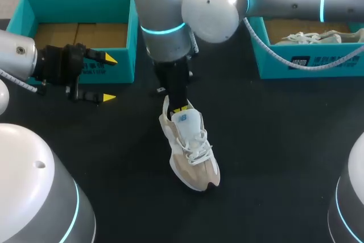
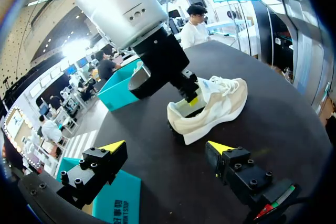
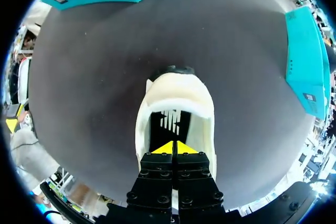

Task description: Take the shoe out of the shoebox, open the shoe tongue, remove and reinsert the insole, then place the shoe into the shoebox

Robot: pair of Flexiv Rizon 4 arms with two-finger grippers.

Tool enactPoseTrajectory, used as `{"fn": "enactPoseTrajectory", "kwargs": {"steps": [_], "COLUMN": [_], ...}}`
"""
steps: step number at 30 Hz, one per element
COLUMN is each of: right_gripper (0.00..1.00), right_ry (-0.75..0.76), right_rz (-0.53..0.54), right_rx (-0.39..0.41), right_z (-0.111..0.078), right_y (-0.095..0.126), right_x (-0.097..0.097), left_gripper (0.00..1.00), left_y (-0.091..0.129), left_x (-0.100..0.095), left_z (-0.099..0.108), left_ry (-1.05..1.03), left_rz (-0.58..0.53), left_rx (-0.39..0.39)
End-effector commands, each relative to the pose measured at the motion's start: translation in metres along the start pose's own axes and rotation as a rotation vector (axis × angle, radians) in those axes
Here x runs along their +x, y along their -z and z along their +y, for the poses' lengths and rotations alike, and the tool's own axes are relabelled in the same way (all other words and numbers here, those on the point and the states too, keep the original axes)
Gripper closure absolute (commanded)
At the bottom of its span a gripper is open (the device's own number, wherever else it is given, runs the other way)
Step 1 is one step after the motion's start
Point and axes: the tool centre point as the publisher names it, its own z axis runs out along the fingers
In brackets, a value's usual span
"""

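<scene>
Your right fingers (image 3: 173,149) sit closest to you in the right wrist view. They are pressed flat together, yellow tips meeting, and nothing shows between them. The tips point down into the mouth of the shoe (image 3: 176,90), over its dark inside. They pinch no part of the shoe, and its tongue and laces show plainly in front of them in the head view.

From above, the shoe stands on its sole near the middle of the table (image 1: 284,157). Its toe points toward the robot and its heel toward the boxes. The right arm (image 1: 170,21) reaches in from the right past the middle and comes straight down on it, hiding the heel rim.

Your left fingers (image 2: 111,148) are spread wide and hold nothing. They hang over the left side of the table, well apart from the shoe and aimed toward it.

The table is a plain, matte black surface. At its far left stands an open box (image 1: 79,5), teal with a brown bottom, just beside the left fingers. At the far right a second box (image 1: 273,64) holds a second shoe (image 1: 318,38). That pale shoe is partly hidden by the box's front wall and cut off by the picture's edge, so only part of it shows.
</scene>
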Motion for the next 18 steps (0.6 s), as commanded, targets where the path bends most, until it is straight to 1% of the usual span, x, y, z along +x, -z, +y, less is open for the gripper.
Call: {"fn": "enactPoseTrajectory", "kwargs": {"steps": [1,2,5,8,9,10,11,18], "right_gripper": [1.00,1.00,1.00,1.00,0.68,0.02,0.00,0.00], "right_ry": [-0.006,-0.024,-0.036,-0.043,-0.044,-0.045,-0.050,-0.038], "right_rz": [0.010,0.011,0.035,0.055,0.062,0.065,0.065,0.076], "right_rx": [0.031,0.020,0.023,0.048,0.053,0.054,0.056,0.087], "right_z": [-0.003,-0.005,-0.009,-0.012,-0.014,-0.015,-0.017,-0.027], "right_y": [0.002,0.002,-0.004,-0.009,-0.012,-0.013,-0.012,-0.013], "right_x": [0.002,0.003,0.005,0.005,0.004,0.004,0.005,0.005], "left_gripper": [0.00,0.00,0.00,0.00,0.00,0.00,0.00,0.00], "left_y": [0.000,0.000,0.000,0.000,0.000,0.000,0.000,0.000], "left_x": [0.000,0.000,0.000,0.000,0.000,0.000,0.000,0.000], "left_z": [0.000,0.000,0.000,0.000,0.000,0.000,0.000,0.000], "left_ry": [0.000,0.000,0.000,0.000,0.000,0.000,0.000,0.000], "left_rz": [0.002,0.002,0.002,0.002,0.002,0.002,0.002,0.002], "left_rx": [-0.003,-0.003,-0.003,-0.003,-0.003,-0.003,-0.003,-0.003]}}
